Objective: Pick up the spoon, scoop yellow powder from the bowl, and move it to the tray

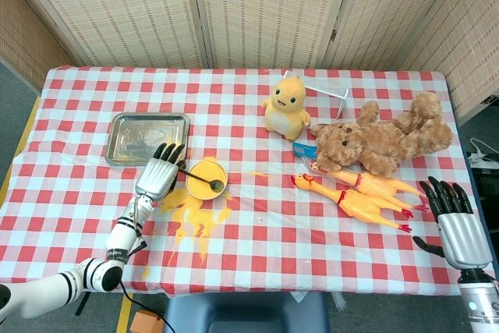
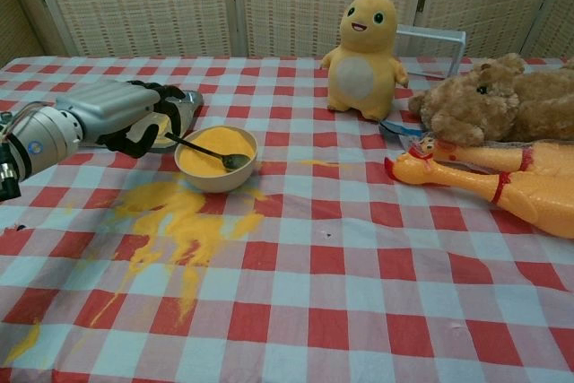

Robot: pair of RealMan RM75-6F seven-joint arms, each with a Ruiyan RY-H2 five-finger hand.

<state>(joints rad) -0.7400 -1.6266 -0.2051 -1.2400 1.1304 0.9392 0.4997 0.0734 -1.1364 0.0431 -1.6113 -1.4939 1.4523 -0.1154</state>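
A beige bowl [image 1: 206, 178] [image 2: 215, 157] of yellow powder stands left of the table's middle. A dark metal spoon [image 1: 201, 179] [image 2: 204, 151] lies across it, with its scoop end at the bowl's right rim. My left hand [image 1: 159, 171] [image 2: 112, 116] is just left of the bowl and open at the end of the spoon's handle. The steel tray [image 1: 148, 136] [image 2: 186, 103] sits behind that hand, partly hidden by it in the chest view. My right hand [image 1: 456, 224] hovers at the table's right front corner, fingers spread, holding nothing.
Yellow powder [image 1: 195, 216] [image 2: 175, 221] is spilled on the checked cloth in front of the bowl. A yellow plush [image 1: 286, 105] [image 2: 364, 44], a brown teddy bear [image 1: 382, 140] [image 2: 502, 100] and rubber chickens [image 1: 355, 196] [image 2: 502, 181] lie to the right.
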